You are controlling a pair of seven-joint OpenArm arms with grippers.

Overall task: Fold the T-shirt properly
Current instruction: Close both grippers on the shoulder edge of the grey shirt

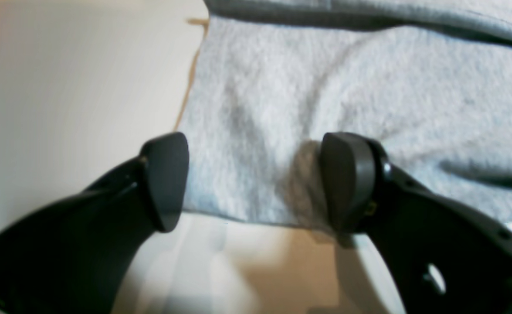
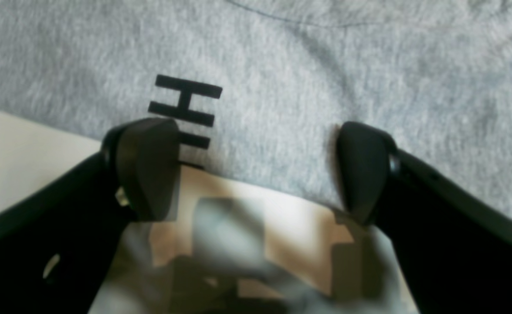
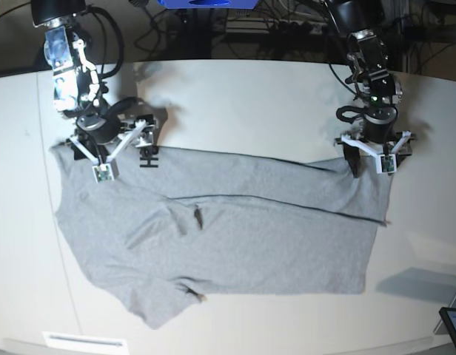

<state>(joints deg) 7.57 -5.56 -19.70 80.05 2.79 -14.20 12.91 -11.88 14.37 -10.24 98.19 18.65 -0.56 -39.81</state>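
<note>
Left wrist: left claw (image 1: pixel 253 183) part open, holding nothing, pads straddling the near edge of the T-shirt (image 1: pixel 347 100); one pad over bare worktop (image 1: pixel 64 87).
Right wrist: right claw (image 2: pixel 258 170) wide open, empty, over the shirt edge beside the black lettering (image 2: pixel 186 109).
Base: shirt lies partly folded, spread across the worktop centre. Both arms reach down from the far side, one at each far corner of the shirt.
</note>
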